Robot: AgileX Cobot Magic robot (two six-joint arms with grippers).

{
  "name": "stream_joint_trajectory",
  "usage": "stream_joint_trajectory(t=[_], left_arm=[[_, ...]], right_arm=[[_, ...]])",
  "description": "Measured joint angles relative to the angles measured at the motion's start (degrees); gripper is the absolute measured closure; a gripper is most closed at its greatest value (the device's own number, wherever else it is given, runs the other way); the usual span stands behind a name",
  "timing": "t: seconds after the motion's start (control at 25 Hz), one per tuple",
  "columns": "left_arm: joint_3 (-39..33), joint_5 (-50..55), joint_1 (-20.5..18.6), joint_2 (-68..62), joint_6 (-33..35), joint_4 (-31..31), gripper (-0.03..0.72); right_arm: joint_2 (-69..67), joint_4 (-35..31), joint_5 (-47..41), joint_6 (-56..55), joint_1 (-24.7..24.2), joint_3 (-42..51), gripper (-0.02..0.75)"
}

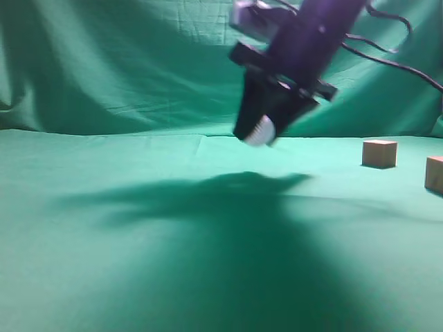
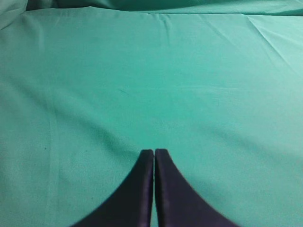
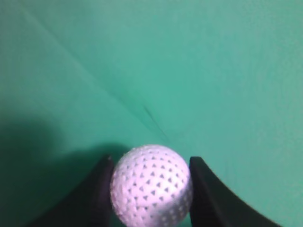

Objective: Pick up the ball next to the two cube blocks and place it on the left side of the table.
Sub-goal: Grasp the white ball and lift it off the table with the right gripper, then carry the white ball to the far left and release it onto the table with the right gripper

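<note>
My right gripper (image 1: 257, 133) hangs in the air above the middle of the green table (image 1: 138, 263), shut on the white dimpled ball (image 1: 261, 131). In the right wrist view the ball (image 3: 151, 185) sits between the two dark fingers (image 3: 208, 198), with the cloth well below. The two tan cube blocks stand on the table at the right: one (image 1: 379, 153) further back, one (image 1: 435, 173) cut by the right edge. My left gripper (image 2: 154, 152) is shut and empty over bare cloth; it does not show in the exterior view.
A green cloth backdrop (image 1: 104, 62) hangs behind the table. The arm casts a wide shadow (image 1: 208, 194) across the middle of the table. Black cables (image 1: 394, 59) trail from the right arm.
</note>
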State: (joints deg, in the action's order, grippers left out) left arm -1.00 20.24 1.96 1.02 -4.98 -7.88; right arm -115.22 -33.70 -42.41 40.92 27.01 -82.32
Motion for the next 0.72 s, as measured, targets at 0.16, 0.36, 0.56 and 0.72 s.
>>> stream_joint_trajectory(t=[0.16,0.36,0.56,0.72], left_arm=[[0.00,0.00,0.00,0.00,0.00,0.00,0.688],[0.00,0.00,0.00,0.00,0.00,0.00,0.688],[0.00,0.00,0.00,0.00,0.00,0.00,0.688],[0.00,0.00,0.00,0.00,0.00,0.00,0.688]], right_arm=[[0.00,-0.18,1.26,0.00,3.82,-9.34,0.415],[-3.73,-0.66,12.27,1.27,11.35,-18.19,0.415],[-14.96,-0.88,23.66,2.18,18.74,-27.85,0.415],[-25.32,-1.24,28.58,2.18,22.95,-36.66,0.415]])
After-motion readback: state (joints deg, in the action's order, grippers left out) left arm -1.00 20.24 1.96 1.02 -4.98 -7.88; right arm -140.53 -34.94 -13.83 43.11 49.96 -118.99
